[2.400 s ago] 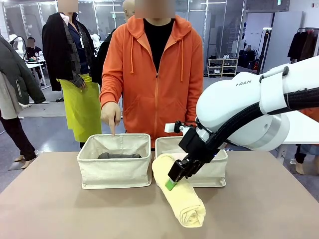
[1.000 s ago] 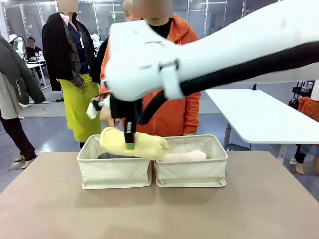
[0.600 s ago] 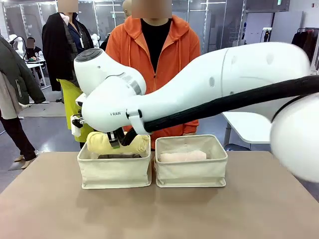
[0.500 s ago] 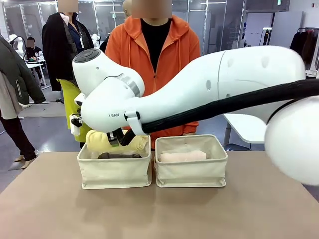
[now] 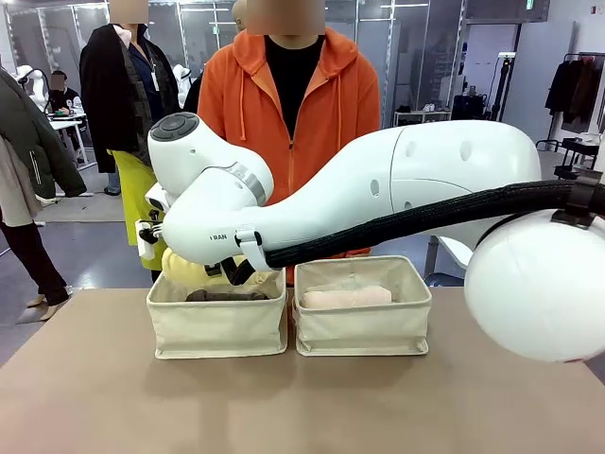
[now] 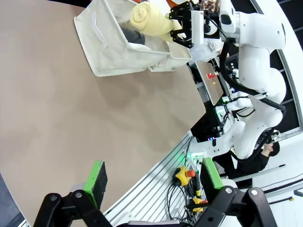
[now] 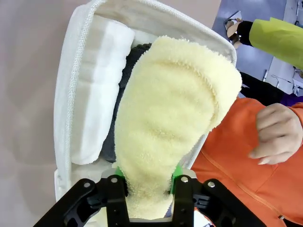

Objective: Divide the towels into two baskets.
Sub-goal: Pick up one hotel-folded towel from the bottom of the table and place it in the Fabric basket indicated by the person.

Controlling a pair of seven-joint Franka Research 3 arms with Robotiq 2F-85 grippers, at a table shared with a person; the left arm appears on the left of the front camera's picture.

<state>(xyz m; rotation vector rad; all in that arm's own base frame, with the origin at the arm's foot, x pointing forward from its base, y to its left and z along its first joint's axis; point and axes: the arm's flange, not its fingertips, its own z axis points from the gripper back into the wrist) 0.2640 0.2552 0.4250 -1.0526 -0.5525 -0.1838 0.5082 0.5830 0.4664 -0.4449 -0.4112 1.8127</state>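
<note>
Two baskets stand side by side on the worktop (image 5: 302,397). Pale yellow towel (image 7: 170,123) is gripped by the right hand (image 7: 147,187) over the left basket (image 5: 217,326), dark grey towel (image 5: 225,296) beneath. Pink towel (image 5: 346,297) lies in the right basket (image 5: 364,329). Release is judged outstanding. Left hand (image 6: 154,182) is held wide, unladen.

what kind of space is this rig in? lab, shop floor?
Probably a shared robotics lab or data-collection hall, not a home. Clues: glass partitions behind the person, a clothes rack and shelving far right, other white tables with people standing about.
</note>
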